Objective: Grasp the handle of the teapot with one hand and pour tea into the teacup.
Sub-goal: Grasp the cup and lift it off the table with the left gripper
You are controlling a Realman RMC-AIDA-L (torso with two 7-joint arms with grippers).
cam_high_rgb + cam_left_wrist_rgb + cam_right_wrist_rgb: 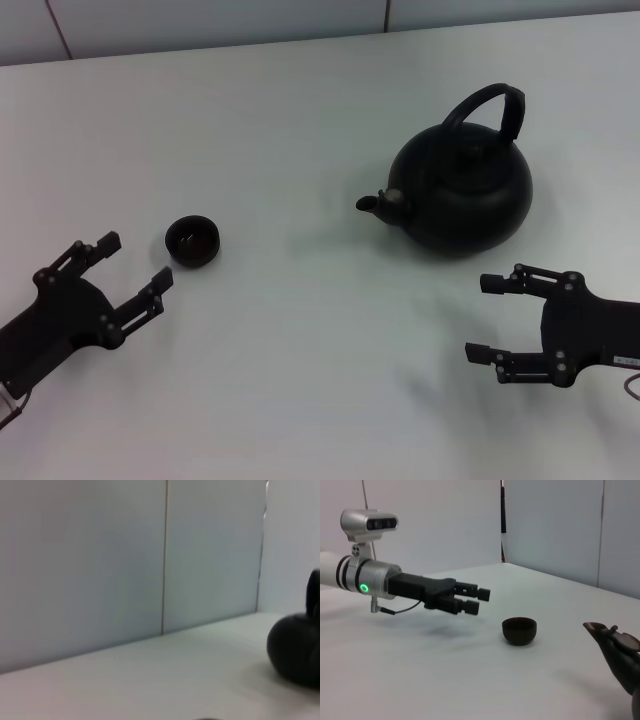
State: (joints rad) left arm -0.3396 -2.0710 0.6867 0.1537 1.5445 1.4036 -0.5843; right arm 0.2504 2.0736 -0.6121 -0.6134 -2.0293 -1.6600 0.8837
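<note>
The matte-black teapot (465, 188) stands upright on the white table at the right, its spout (378, 202) pointing left toward the teacup. Its arched handle (490, 107) rises over the top. The small black teacup (192, 241) sits at the left; it also shows in the right wrist view (519, 630). My right gripper (485, 320) is open and empty, just in front of the teapot, apart from it. My left gripper (135, 262) is open and empty, beside the teacup on its near left. The left wrist view shows only part of the teapot body (297, 650).
The white table (300, 360) runs back to a pale panelled wall (200, 25). The left arm with its wrist camera shows in the right wrist view (375, 577).
</note>
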